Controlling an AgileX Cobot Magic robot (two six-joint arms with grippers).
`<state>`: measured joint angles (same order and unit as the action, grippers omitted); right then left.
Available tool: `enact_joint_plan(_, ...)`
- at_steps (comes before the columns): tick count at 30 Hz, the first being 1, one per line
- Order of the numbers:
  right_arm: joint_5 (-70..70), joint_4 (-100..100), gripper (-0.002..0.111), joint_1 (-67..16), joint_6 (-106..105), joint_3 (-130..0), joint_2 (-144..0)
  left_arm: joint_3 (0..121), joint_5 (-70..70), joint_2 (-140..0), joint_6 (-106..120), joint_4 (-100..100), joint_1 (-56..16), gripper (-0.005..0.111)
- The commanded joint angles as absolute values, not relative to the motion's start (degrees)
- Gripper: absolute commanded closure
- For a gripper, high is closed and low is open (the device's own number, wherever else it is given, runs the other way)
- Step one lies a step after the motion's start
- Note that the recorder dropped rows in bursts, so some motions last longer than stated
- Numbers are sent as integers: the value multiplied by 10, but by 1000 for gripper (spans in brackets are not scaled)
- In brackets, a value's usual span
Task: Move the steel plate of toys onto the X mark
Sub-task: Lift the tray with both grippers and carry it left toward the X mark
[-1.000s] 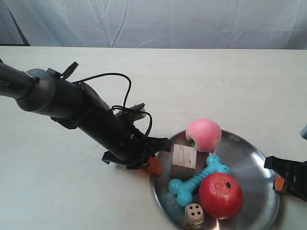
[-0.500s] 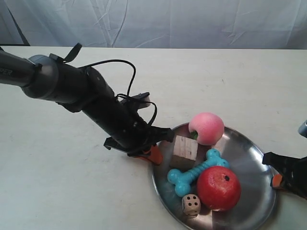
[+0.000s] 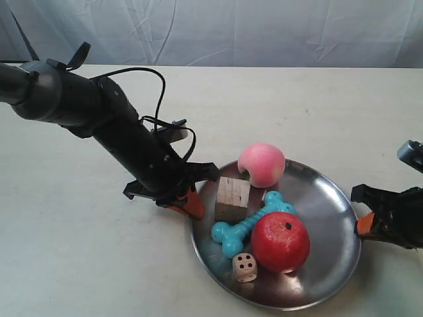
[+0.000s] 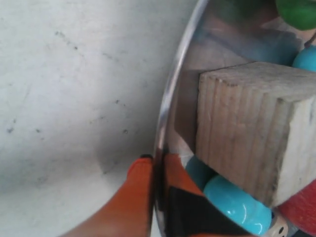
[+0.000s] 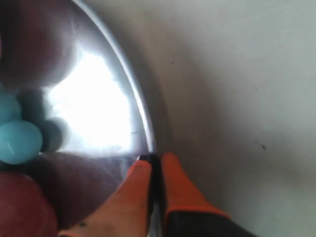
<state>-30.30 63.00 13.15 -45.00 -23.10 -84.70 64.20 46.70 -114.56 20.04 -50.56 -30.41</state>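
Note:
The round steel plate [image 3: 330, 224] carries a pink peach [image 3: 262, 165], a red apple [image 3: 280, 242], a turquoise bone [image 3: 246, 223], a pale wooden cube [image 3: 232, 199] and a small beige die [image 3: 245, 267]. My left gripper [image 3: 192, 208] is shut on the plate's rim [image 4: 170, 98], one orange finger [image 4: 133, 192] outside it and one inside. My right gripper [image 3: 363, 226] is shut on the opposite rim [image 5: 129, 84], its orange fingers [image 5: 180, 185] on either side. The cube [image 4: 252, 133] and the bone [image 4: 237, 205] lie close to the left gripper [image 4: 157, 165]. The X mark is not in view.
The plate sits over a pale table [image 3: 297, 105] with a grey cloth backdrop [image 3: 218, 30] behind. A black cable [image 3: 158, 99] loops off the arm at the exterior view's left. The table's front edge is out of frame.
Both grippers and the plate with its toys have moved toward the exterior view's left and slightly up the frame. The toys have kept their places on the plate.

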Motion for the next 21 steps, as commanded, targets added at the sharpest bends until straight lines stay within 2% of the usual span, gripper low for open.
enact_joint_plan(1, -402, 672, 108, 125, -439, -261, -869, 651, 519, -1132, 215, -560, -309, 107)
enact_joint_plan(21, -469, 681, 108, 125, -439, -331, -903, 681, 530, -1128, 202, -543, -302, 107)
